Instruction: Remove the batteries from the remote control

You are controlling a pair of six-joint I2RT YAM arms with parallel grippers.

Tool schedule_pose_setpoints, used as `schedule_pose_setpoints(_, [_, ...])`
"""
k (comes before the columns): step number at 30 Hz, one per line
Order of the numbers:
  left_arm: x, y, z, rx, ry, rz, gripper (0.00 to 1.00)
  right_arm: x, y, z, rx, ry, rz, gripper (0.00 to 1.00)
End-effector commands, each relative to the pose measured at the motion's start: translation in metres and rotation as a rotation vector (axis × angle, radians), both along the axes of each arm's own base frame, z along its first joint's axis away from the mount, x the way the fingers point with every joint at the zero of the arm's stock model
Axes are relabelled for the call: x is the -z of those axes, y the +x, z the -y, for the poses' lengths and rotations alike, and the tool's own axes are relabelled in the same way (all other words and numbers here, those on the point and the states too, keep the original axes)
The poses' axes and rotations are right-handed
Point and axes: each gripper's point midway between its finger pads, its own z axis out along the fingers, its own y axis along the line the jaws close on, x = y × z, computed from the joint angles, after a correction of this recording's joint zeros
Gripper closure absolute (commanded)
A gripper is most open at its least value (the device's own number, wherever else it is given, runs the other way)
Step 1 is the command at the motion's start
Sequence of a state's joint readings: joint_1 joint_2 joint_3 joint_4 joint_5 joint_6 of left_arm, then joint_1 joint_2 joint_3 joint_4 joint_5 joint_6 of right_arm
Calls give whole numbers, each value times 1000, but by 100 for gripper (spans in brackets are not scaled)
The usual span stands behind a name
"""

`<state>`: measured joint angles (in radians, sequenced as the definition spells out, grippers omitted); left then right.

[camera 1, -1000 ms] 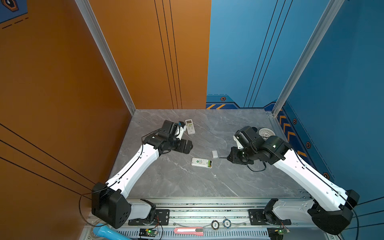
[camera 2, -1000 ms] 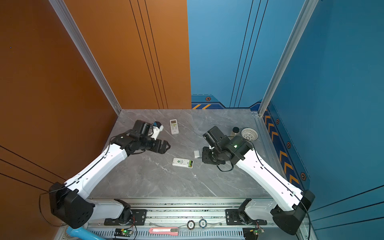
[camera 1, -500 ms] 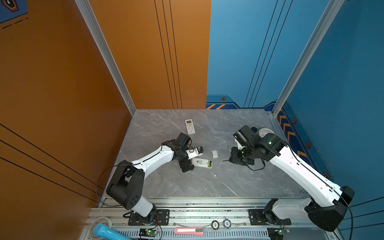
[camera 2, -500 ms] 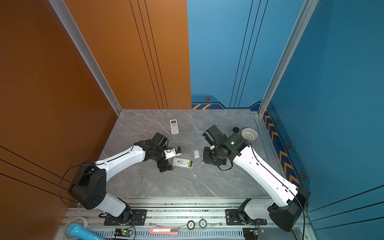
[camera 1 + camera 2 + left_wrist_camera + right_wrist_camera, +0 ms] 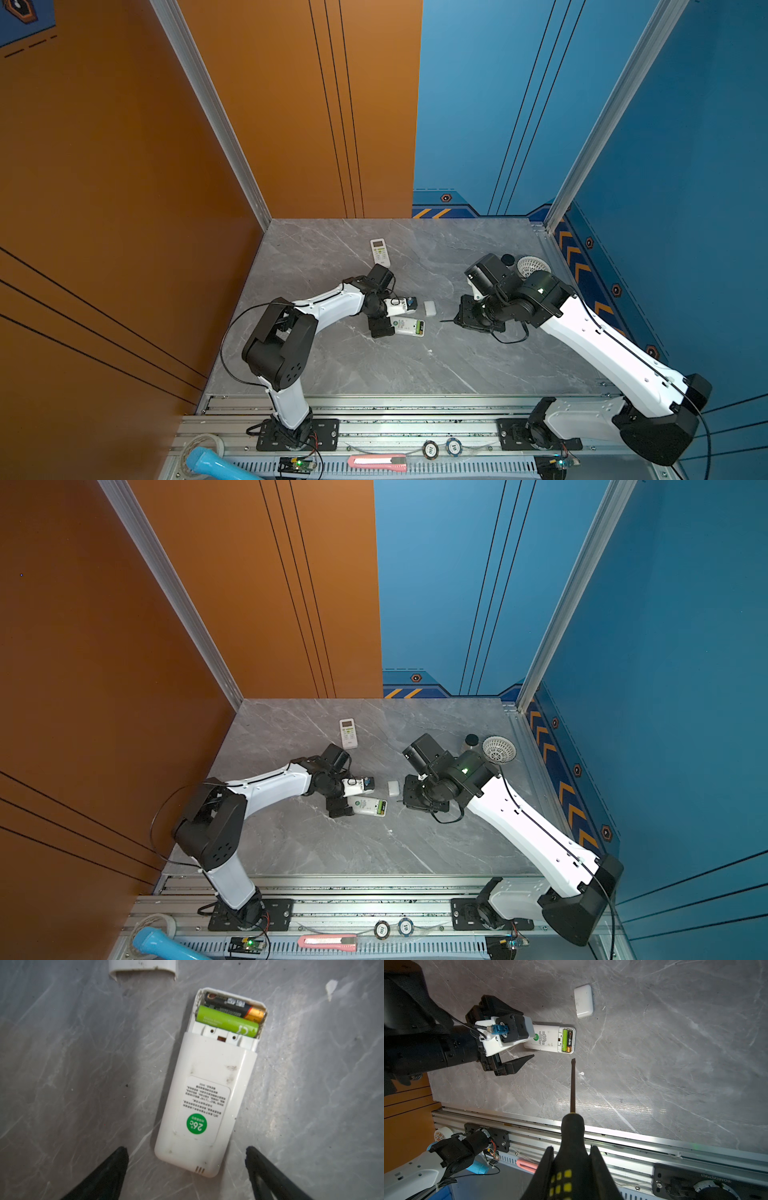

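Here, I am holding my left gripper point(image 5: 186, 1149) with its fingers spread on either side of the remote control point(image 5: 207, 1088), touching neither side. The remote control is lying face down near the middle of the table point(image 5: 374, 374), its compartment open, with the lime green battery point(image 5: 227, 1021) and the black battery point(image 5: 226, 1003) sitting side by side inside. The loose cover point(image 5: 583, 1001) is lying just beside it. My right gripper point(image 5: 572, 1148) is pinching the screwdriver point(image 5: 572, 1088) by its handle, the tip near the remote control but apart.
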<state>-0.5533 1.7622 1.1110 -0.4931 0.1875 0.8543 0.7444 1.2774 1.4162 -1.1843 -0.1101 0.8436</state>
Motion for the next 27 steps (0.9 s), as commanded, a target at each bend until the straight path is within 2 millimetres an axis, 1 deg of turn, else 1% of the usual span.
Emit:
schedule_pose_setpoints(1, [7,-10,5,43,2,-33,12,-3,-2,3,36,22,21,100])
schedule_pose_setpoints(2, [8,-10,6,46,6,-30,18,-2,-3,2,39,25,20,100])
schedule_pose_setpoints(4, [9,-10,10,42,5,-25,25,5,-5,2,46,16,4,100])
schedule_pose_setpoints(6, [10,-13,13,35,4,-17,34,12,-6,2,55,-4,-3,100])
schedule_pose_setpoints(9, [14,-12,12,3,28,18,48,21,-3,-3,64,-12,-9,100])
schedule_pose_setpoints(10, [15,-14,11,0,39,20,50,26,-2,-4,69,-16,-13,100])
schedule_pose_setpoints(13, [17,-19,8,-9,38,25,52,35,2,-8,74,-24,-22,100])
schedule_pose_setpoints(14, [22,-24,4,-10,45,15,52,38,3,-9,75,-31,-23,100])
schedule_pose_setpoints(17, [21,-29,0,-12,40,28,55,41,6,-15,73,-31,-23,100])
schedule_pose_setpoints(19, [18,-31,0,-14,24,34,54,45,6,-21,64,-25,-28,100])
schedule_pose_setpoints(20, [18,-33,0,-19,20,31,51,49,7,-25,60,-27,-32,100])
schedule_pose_setpoints(21, [19,-34,-1,-23,20,26,42,52,7,-28,54,-32,-37,100])
schedule_pose_setpoints(22, [20,-35,-1,-26,20,22,37,54,8,-31,50,-33,-41,100])
schedule_pose_setpoints(25, [22,-38,-1,-20,14,20,35,58,12,-38,41,-41,-45,100])
schedule_pose_setpoints(27, [22,-37,-2,-20,17,24,37,58,14,-40,41,-44,-44,100])
